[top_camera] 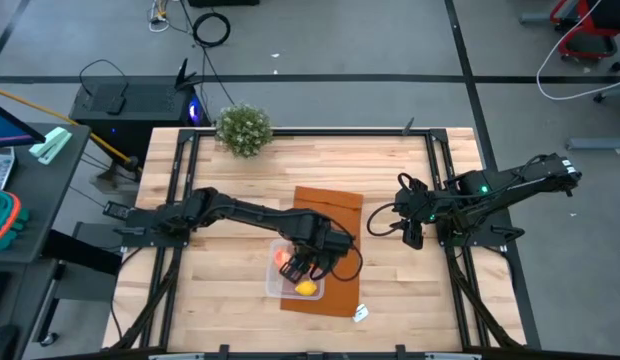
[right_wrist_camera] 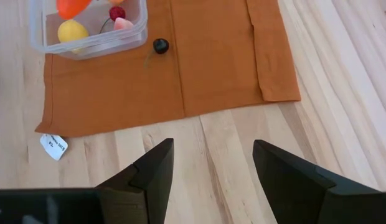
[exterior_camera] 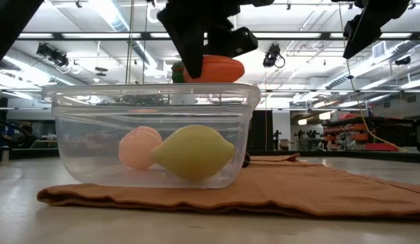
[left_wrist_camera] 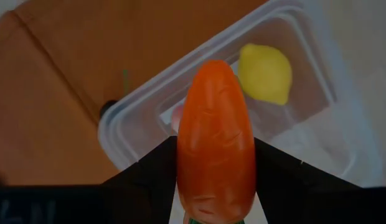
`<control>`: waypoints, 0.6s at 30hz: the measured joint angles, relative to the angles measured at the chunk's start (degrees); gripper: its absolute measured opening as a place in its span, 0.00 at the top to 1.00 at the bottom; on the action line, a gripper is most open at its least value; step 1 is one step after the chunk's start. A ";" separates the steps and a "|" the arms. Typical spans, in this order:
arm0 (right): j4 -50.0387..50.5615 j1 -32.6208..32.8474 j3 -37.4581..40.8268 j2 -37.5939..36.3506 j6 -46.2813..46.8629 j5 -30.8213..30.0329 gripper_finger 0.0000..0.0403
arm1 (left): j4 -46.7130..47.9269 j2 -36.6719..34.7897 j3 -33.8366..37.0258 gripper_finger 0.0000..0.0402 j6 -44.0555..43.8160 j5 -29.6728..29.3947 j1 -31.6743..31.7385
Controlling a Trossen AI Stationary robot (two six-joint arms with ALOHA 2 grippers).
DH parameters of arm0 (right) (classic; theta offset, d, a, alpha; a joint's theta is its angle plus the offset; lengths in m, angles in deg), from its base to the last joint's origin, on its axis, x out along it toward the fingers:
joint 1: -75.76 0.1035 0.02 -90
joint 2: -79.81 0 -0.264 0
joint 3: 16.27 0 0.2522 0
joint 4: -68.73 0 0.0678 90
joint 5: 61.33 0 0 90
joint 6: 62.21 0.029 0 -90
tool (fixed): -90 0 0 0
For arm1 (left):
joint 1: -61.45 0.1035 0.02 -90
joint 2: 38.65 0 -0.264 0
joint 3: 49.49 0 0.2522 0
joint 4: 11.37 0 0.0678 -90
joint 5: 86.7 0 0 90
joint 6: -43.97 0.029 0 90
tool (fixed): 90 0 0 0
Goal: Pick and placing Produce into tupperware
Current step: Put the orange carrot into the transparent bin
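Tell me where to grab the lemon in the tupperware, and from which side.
Across its fat middle, from straight above. The lemon lies on its side in the tupperware, whose walls block any sideways approach, and its ends taper to points that would likely slip.

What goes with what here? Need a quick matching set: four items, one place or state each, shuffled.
Items
1. orange toy carrot
2. yellow toy lemon
3. small dark round berry-like piece
4. right gripper

Places or states
A. lying on the flat brown-orange cloth mat, outside the box
B. open, holding nothing, over bare wood off to the side
C. clamped in the left gripper, above the clear rectangular plastic box
D. resting on the box floor beside a pale pink peach-like fruit

Pairs: 1-C, 2-D, 3-A, 4-B
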 joint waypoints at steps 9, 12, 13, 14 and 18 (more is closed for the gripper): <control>-0.02 0.00 0.00 0.00 0.02 0.00 0.53 | 0.17 -0.07 0.00 0.53 -9.85 0.36 -0.71; -0.02 0.00 0.00 0.02 0.02 0.00 0.53 | 0.11 -0.11 0.00 0.52 -12.61 0.40 -0.66; -0.02 0.00 0.00 0.01 0.02 0.00 0.53 | 0.12 -0.11 0.00 0.52 -13.15 0.42 -0.66; -0.02 0.00 0.00 0.02 0.02 0.00 0.53 | 0.12 -0.11 0.00 0.53 -13.90 0.44 -0.66; -0.02 0.00 0.00 0.00 -0.26 0.00 0.53 | 0.13 -0.11 0.00 0.55 -15.43 2.19 -0.92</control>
